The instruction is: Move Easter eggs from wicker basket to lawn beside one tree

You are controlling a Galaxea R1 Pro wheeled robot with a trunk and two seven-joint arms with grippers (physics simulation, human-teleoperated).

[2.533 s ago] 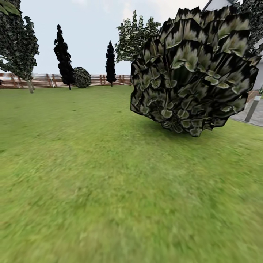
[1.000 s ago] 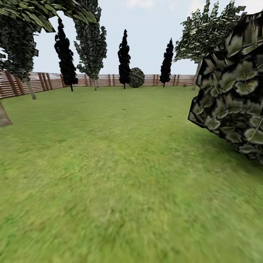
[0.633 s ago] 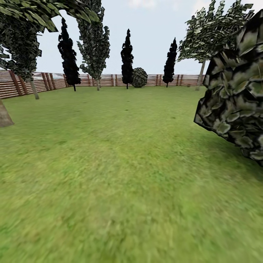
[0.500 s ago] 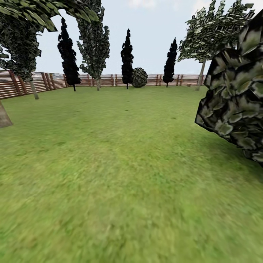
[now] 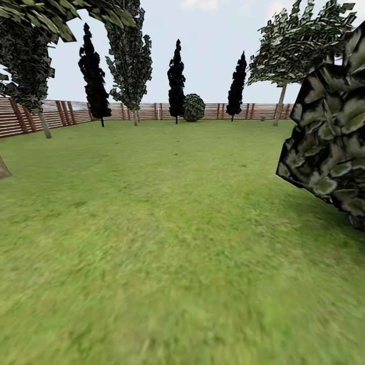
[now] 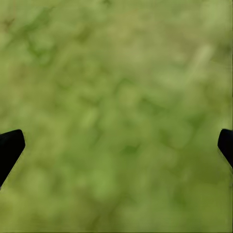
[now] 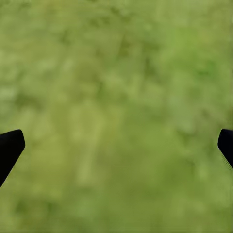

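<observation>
The lawn (image 5: 167,228) spreads out ahead of me to the far fence. The Easter eggs and the wicker basket are out of view. A tree with a pale straight trunk (image 5: 279,106) stands at the far right by the fence, and another tree trunk (image 5: 43,124) rises at the left. My left gripper (image 6: 116,145) is open over blurred grass, its dark fingertips (image 6: 9,148) wide apart with nothing between them. My right gripper (image 7: 116,145) is open over grass in the same way.
A large dark leafy bush (image 5: 329,137) crowds the right side close by. Dark cypresses (image 5: 176,81) and a round shrub (image 5: 193,107) line the slatted wooden fence (image 5: 61,112). A thick trunk base (image 5: 2,170) sits at the left edge.
The view has swung left and crept forward, so the big bush has slid from the middle to the right edge. More fence and trees have come in at the left.
</observation>
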